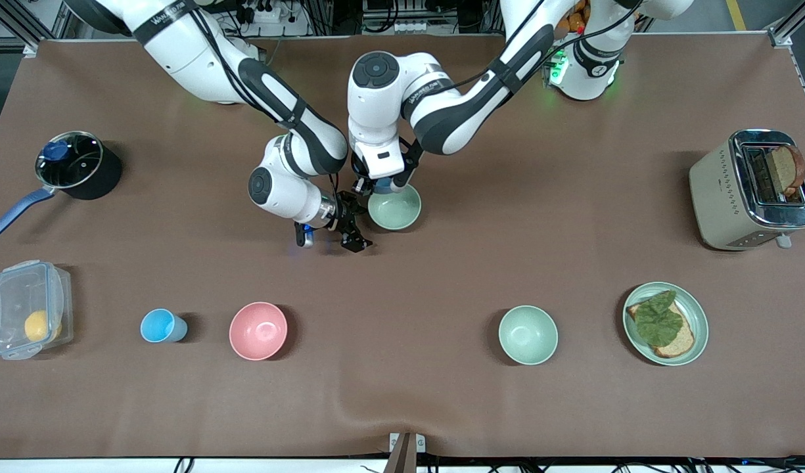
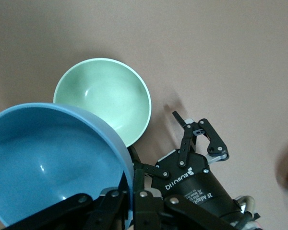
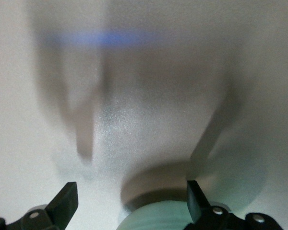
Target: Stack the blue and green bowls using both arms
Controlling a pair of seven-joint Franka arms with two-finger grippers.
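On my right claw (image 2: 197,125), seen from my left wrist, white lettering runs along the black body (image 2: 192,179) — "ROBOTIQ", upside down as the view shows it. Just beneath it sits a second, smaller line beginning "2F" and then a word that looks like "Adaptive"; the rest I cannot make out. In the front view a black band (image 1: 167,18) wraps my right arm's upper link with white letters — they look like "WANIKO", but I cannot be sure. A similar band (image 1: 423,92) of small print sits on my left arm's link, too small to read. The toaster (image 1: 747,190) carries a small mark on its side, illegible.
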